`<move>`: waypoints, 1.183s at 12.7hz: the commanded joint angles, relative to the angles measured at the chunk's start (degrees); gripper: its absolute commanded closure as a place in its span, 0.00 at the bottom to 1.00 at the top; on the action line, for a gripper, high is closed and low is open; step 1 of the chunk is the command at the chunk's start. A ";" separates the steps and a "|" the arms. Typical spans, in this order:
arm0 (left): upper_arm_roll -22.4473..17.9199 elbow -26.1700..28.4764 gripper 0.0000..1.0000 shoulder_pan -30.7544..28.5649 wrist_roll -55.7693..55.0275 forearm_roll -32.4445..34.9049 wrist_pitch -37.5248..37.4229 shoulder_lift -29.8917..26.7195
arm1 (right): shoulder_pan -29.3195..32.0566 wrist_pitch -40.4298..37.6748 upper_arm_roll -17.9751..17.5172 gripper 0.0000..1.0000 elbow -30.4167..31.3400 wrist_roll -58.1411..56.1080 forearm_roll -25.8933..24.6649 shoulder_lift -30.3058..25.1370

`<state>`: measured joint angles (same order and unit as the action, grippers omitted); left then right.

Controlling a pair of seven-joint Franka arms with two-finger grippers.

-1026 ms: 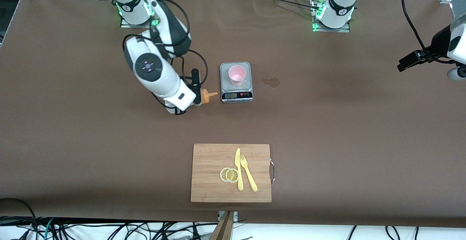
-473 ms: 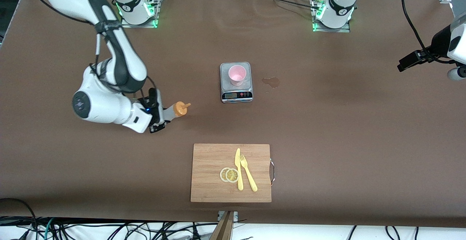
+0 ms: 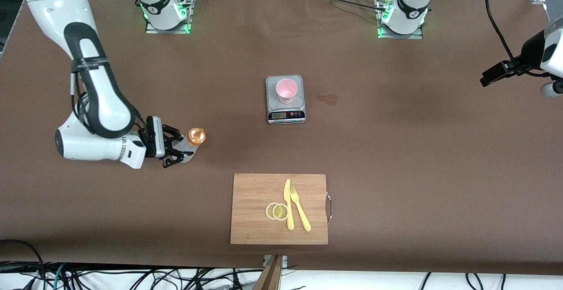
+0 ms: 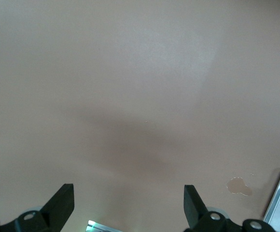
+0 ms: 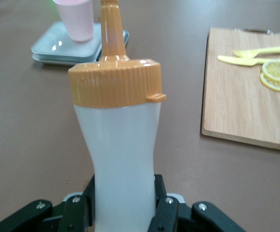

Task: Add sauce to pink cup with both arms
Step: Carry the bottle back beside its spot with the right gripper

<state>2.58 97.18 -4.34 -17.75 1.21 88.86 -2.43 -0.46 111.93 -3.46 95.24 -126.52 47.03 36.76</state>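
Observation:
The sauce bottle (image 3: 193, 141), translucent with an orange nozzle cap, stands upright low over bare table toward the right arm's end. My right gripper (image 3: 177, 148) is shut on its lower body, and in the right wrist view the bottle (image 5: 120, 145) fills the gap between the fingers (image 5: 165, 212). The pink cup (image 3: 286, 90) stands on the grey scale (image 3: 286, 115) mid-table, apart from the bottle, and shows past it in the right wrist view as well (image 5: 77, 19). My left gripper (image 4: 129, 203) hangs open and empty over bare table; its arm (image 3: 534, 52) waits at the table's left-arm end.
A wooden cutting board (image 3: 255, 193) nearer the front camera carries a yellow knife (image 3: 288, 206), a fork (image 3: 300, 211) and two lemon slices (image 3: 277, 211). A brownish stain (image 3: 328, 99) lies beside the scale, toward the left arm's end.
My right arm has swung from beside the scale toward its own end of the table, carrying the bottle, which has turned from pointing sideways to upright. The left arm has not moved.

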 commanded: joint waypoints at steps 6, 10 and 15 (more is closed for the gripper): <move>0.23 -1.29 0.00 -0.58 0.96 -1.29 -0.09 0.58 | 13.71 -15.06 -0.94 0.53 11.52 -21.37 12.20 0.59; 0.15 -1.03 0.00 -0.58 0.79 -1.38 -0.18 0.58 | 20.57 -21.49 -0.85 0.53 14.96 -30.43 12.47 4.01; 0.15 -0.94 0.00 -0.58 0.61 -2.44 -0.53 0.58 | 25.42 -23.17 -0.50 0.52 15.50 -34.31 11.33 7.27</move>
<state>2.56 97.17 -4.36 -17.75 -0.07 88.85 -2.28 23.34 90.30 -3.40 110.17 -156.33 57.91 43.54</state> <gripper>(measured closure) 0.000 0.524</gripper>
